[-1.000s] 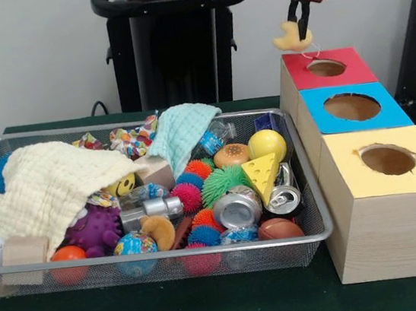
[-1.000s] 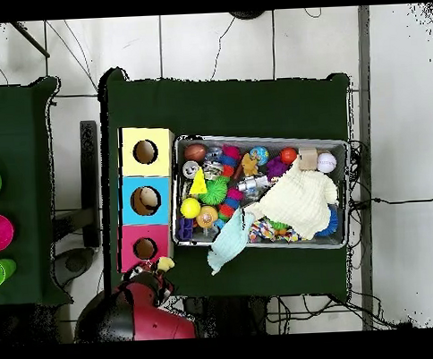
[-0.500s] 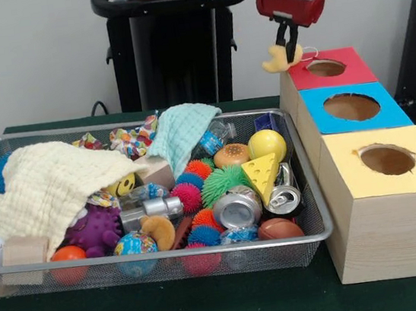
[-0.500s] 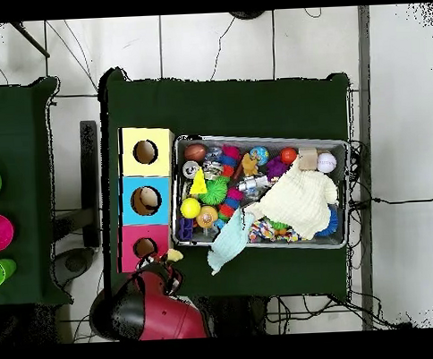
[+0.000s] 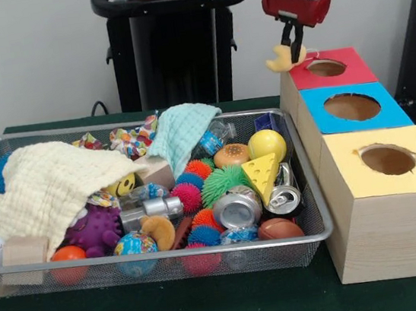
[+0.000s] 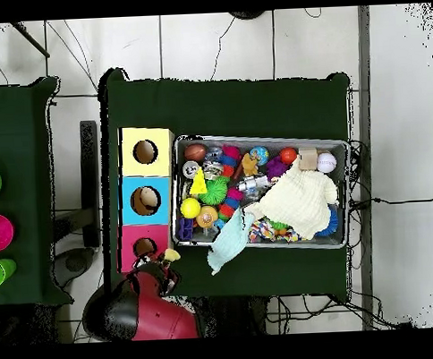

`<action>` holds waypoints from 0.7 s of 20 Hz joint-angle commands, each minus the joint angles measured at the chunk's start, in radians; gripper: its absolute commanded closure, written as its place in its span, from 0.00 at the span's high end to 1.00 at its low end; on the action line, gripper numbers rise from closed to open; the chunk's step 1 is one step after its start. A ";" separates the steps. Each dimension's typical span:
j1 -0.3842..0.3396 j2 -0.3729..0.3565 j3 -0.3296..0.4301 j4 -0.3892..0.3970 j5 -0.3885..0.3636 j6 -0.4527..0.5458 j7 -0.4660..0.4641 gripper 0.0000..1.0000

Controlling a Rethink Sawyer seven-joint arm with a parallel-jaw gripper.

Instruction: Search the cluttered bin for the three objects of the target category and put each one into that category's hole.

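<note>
Since half a second ago my gripper (image 5: 291, 46) shifted slightly right toward red hole (image 5: 326, 68), yellow toy (image 5: 284, 58) dangling right under fingertips, pinched shut on it, beside red box's left edge, above table

A cream cloth (image 5: 47, 184) drapes over the left half of the wire bin (image 5: 311, 211), hiding whatever lies beneath; a purple toy (image 5: 95, 230) pokes out only partly. The arm above the end effector (image 5: 291, 43) is cut off by the top edge in the front view. The small yellow piece (image 5: 282, 57) it carries is a crescent-shaped toy.
</note>
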 commanded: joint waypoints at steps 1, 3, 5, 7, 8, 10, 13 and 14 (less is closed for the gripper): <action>0.065 0.079 0.049 -0.091 0.066 0.029 0.268 0.00; 0.091 0.078 0.018 -0.108 0.071 0.065 0.270 0.00; 0.106 0.075 -0.005 -0.124 0.070 0.097 0.268 0.00; 0.119 0.077 -0.024 -0.139 0.071 0.121 0.267 0.00; 0.120 0.076 -0.031 -0.144 0.070 0.131 0.264 0.00; 0.130 0.079 -0.044 -0.154 0.069 0.144 0.265 0.00; 0.135 0.083 -0.052 -0.169 0.071 0.155 0.266 0.00; 0.136 0.084 -0.055 -0.173 0.071 0.157 0.266 0.00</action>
